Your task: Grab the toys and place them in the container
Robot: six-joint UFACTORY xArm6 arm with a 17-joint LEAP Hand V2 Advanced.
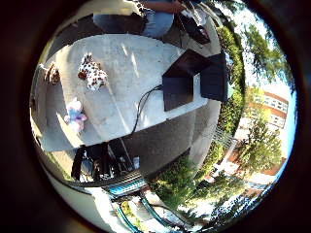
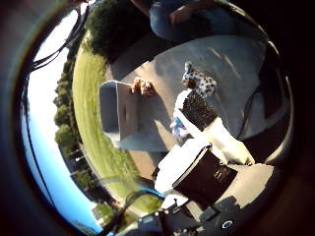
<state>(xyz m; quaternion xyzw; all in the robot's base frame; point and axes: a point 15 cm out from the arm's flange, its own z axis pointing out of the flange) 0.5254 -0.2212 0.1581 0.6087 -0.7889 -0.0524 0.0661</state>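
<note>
In the right thumb side palm view a grey open container (image 2: 118,108) stands on a concrete slab (image 2: 231,59). A small brown toy (image 2: 145,87) lies at the container's rim; I cannot tell if it is inside. A white plush toy with brown spots (image 2: 200,81) lies on the slab a little away from the container. A pale blue and pink toy (image 2: 179,127) lies beside it, partly hidden by a finger. My right hand (image 2: 202,162) is high above the slab, its fingers (image 1: 185,85) relaxed and holding nothing.
A person (image 2: 187,15) sits at the far edge of the slab, not touching the toys. Grass (image 2: 94,108) borders the slab behind the container. Trees and buildings (image 1: 267,107) stand beyond.
</note>
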